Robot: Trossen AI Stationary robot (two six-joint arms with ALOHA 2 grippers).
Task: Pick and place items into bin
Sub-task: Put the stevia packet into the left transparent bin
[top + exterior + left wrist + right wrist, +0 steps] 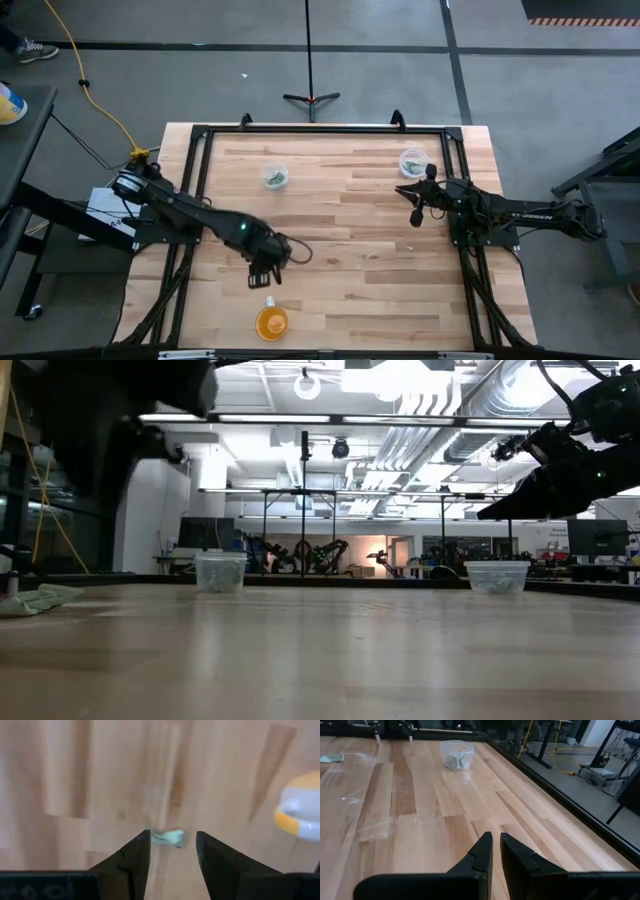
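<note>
One tiny pale-green wrapped piece (167,837) lies flat on the wood and shows between my left gripper's (172,842) open fingertips, a little beyond them. In the high view that piece (270,300) is hidden under my left gripper (266,274). Two clear cups holding more green pieces stand toward the far edge, one left (276,176) and one right (413,161). My right gripper (417,203) hovers by the right clear cup, with its fingers (496,842) shut and holding nothing.
A black frame rail (320,129) runs round the tabletop. The orange cup (300,815) stands close to my left gripper, near the table's near edge. Bare wood lies between the two arms. The low view shows both clear cups (220,571) (497,576) and the green piece (35,600).
</note>
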